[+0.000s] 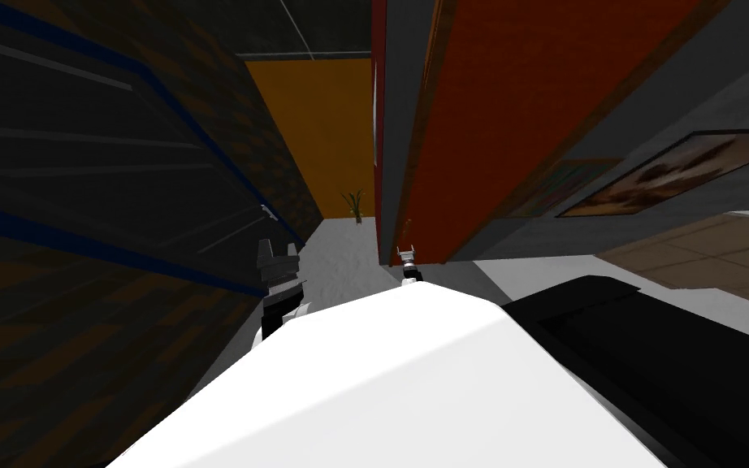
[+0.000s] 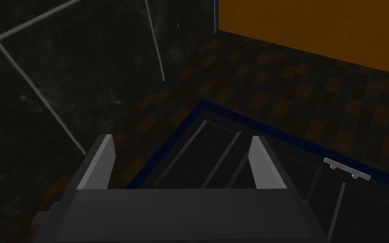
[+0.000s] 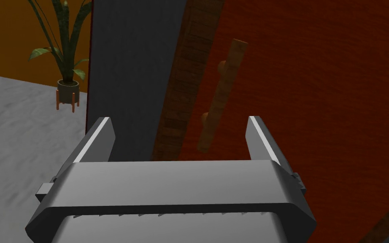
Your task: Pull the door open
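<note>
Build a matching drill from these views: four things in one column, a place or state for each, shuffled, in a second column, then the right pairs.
Column one
1. wooden bar handle
2. potted plant
3. right gripper
4. silver handle

Column two
A. open, holding nothing
B. on the dark blue-edged door beyond the left gripper
C. on the grey floor by the orange wall
D. on the red door

Pairs: 1-D, 2-C, 3-A, 4-B
</note>
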You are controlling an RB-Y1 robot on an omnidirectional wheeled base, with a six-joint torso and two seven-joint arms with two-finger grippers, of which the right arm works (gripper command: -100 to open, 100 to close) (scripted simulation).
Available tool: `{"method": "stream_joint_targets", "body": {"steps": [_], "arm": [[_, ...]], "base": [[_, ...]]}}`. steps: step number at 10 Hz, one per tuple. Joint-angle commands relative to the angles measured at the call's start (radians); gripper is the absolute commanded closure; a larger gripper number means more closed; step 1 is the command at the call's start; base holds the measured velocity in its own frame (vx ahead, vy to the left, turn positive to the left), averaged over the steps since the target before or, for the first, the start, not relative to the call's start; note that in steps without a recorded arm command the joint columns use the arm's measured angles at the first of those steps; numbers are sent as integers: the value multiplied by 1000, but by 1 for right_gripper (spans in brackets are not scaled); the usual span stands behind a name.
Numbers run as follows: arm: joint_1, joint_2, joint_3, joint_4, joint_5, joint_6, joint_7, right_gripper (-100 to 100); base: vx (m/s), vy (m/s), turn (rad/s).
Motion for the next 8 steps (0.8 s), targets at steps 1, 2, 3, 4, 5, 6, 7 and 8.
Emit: {"method": "stream_joint_targets", "body": {"steps": [1, 2, 3, 4, 5, 6, 7, 8], "arm": [[-12, -2, 6, 35, -21, -15, -27, -100], [-17, -4, 9, 53, -34, -21, -42, -100], [-23, -6, 12, 70, -47, -27, -56, -100], [-34, -11, 17, 105, -72, -39, -86, -100], [-39, -13, 20, 120, -83, -44, -98, -100], [-44, -15, 22, 135, -94, -50, -111, -100], [-54, -19, 27, 165, -116, -60, -136, -100], [-59, -20, 29, 180, -127, -65, -149, -100]], "base": [[18, -130, 100], [32, -98, 144], [35, -98, 143], [26, -138, 229], [14, -140, 193], [18, -121, 105], [20, -146, 174], [35, -143, 162]]}}
